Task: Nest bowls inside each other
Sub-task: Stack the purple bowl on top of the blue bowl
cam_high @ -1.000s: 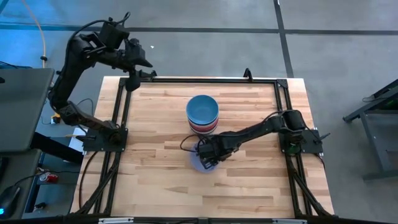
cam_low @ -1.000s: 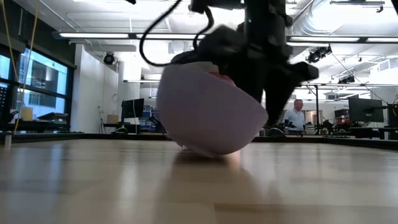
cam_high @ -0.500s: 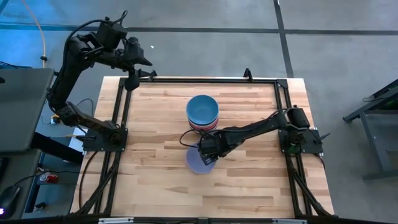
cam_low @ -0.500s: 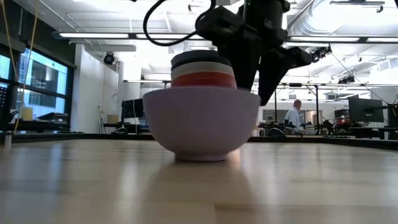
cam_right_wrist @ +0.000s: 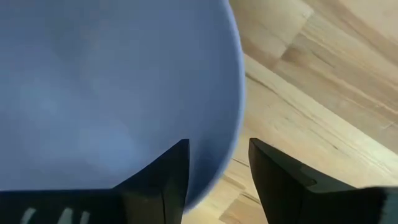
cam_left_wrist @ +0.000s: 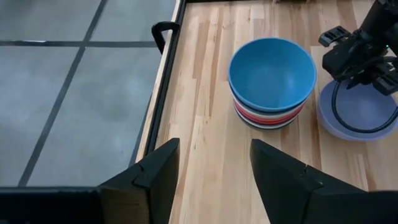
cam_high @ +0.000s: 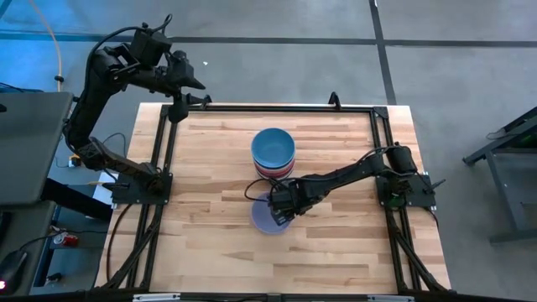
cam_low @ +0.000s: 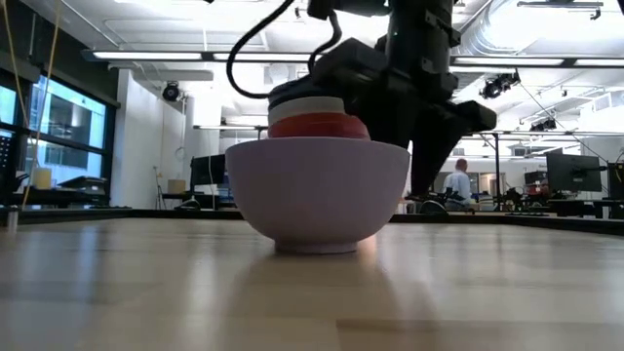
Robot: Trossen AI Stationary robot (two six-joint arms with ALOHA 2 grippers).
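Observation:
A lavender bowl sits upright on its base on the table, near of a nested stack of bowls with a blue bowl on top. Red, white and black rims show under the blue one. My right gripper is open at the lavender bowl's right rim. One finger stands over the inside and one outside, and the rim runs through the gap. My left gripper waits open, high above the table's far left corner.
A black frame rail runs along the table's far edge and down both sides. Bare wood lies left of the bowls and toward the near edge. In the low view, a person stands far off in the room behind.
The lavender bowl was tipped up on its edge a second ago and has settled flat on its base. My right gripper stayed low by the bowl's right rim. The left arm kept still.

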